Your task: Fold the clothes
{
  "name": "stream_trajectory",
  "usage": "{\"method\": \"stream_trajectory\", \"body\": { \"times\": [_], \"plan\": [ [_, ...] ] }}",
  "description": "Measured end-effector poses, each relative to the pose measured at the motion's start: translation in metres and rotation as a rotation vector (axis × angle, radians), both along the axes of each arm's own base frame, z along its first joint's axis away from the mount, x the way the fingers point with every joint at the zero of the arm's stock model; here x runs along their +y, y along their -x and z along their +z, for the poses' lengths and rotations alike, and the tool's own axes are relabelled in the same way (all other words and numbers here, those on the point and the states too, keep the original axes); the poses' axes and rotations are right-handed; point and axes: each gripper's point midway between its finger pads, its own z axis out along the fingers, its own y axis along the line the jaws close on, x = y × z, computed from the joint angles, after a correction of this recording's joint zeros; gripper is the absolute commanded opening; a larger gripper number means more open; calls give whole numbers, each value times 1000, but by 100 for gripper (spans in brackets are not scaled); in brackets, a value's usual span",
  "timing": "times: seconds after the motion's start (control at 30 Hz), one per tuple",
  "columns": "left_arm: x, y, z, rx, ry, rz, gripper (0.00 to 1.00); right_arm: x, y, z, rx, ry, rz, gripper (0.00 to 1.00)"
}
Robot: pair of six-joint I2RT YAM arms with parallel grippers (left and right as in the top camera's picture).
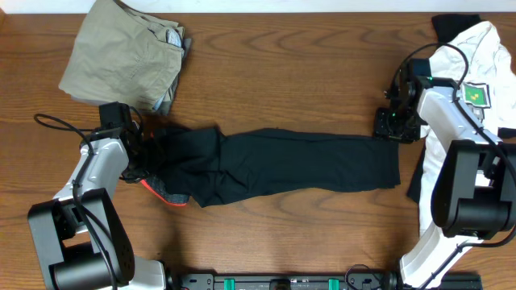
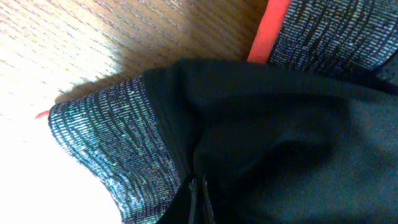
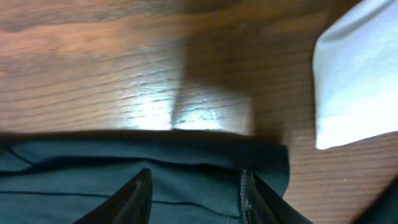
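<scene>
**Stretched flat, waiting for the fold**

One pair of long, thin black trousers (image 1: pixel 306 165) with a grey waistband (image 2: pixel 106 134) edged in red-orange lies stretched lengthwise across the middle of the brown wooden table (image 1: pixel 282 80). The left claw (image 1: pixel 147 149) is closed tight on bunched fabric at the waistband end. The right claw (image 3: pixel 196 186) stands partly open over the leg hem, though whether it touches the cloth is hard to tell. The fabric looks light, limp and a little slippery. It will likely sag and crease rather than hold a shape, so the corners at waistband and hem seem the best places to take hold. Also on the table are one folded pair of khaki-beige trousers (image 1: pixel 121 52) and one white T-shirt (image 1: pixel 484 48). Claws: two.
</scene>
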Motion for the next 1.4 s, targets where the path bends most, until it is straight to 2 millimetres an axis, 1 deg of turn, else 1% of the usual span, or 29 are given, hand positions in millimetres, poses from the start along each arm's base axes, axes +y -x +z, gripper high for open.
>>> {"method": "stream_trajectory", "body": {
  "times": [0.07,0.23,0.37,0.43,0.5,0.53,0.57,0.83,0.9,0.97,1.03,1.1,1.13,1.17,1.23,1.27,1.3,1.33,1.37,1.4],
  "plan": [
    [0,0,0,0,0,0,6,-4,2,-3,2,1,-11,42],
    [0,0,0,0,0,0,6,-10,7,-8,11,-1,-29,34],
    [0,0,0,0,0,0,6,-8,8,-10,11,-10,-28,28],
    [0,0,0,0,0,0,6,-7,6,-10,4,-17,-26,23],
    [0,0,0,0,0,0,6,-6,6,-11,4,-20,-26,14],
    [0,0,0,0,0,0,6,-6,6,-11,4,-22,-24,6],
    [0,0,0,0,0,0,6,-6,6,-11,3,-23,-25,1],
    [0,1,1,6,1,0,6,-3,5,-10,-2,-41,-28,1],
    [0,2,5,21,5,0,6,-2,5,-7,1,-53,-29,1],
    [0,-1,14,24,4,-4,6,-1,1,0,-4,-61,-30,2],
    [2,-7,29,10,-1,-13,6,-2,-9,19,-43,-65,-30,1],
    [4,-15,52,-29,-13,-28,6,-3,-22,48,-111,-63,-25,1],
    [5,-19,66,-56,-22,-35,6,-3,-28,68,-155,-62,-21,1],
    [6,-23,80,-89,-31,-41,6,-3,-32,82,-190,-59,-17,1],
    [7,-29,114,-170,-55,-55,7,-3,-41,128,-296,-52,-5,1],
    [8,-32,130,-214,-69,-59,9,-4,-44,146,-339,-47,0,1],
    [8,-34,145,-259,-83,-63,13,-4,-45,169,-392,-41,7,1],
    [8,-35,167,-324,-103,-73,17,-4,-46,192,-450,-33,15,1],
    [9,-35,174,-343,-111,-78,17,-4,-46,203,-478,-29,19,1],
    [8,-34,187,-386,-124,-80,17,-4,-46,219,-517,-23,23,1]
  ]
}}
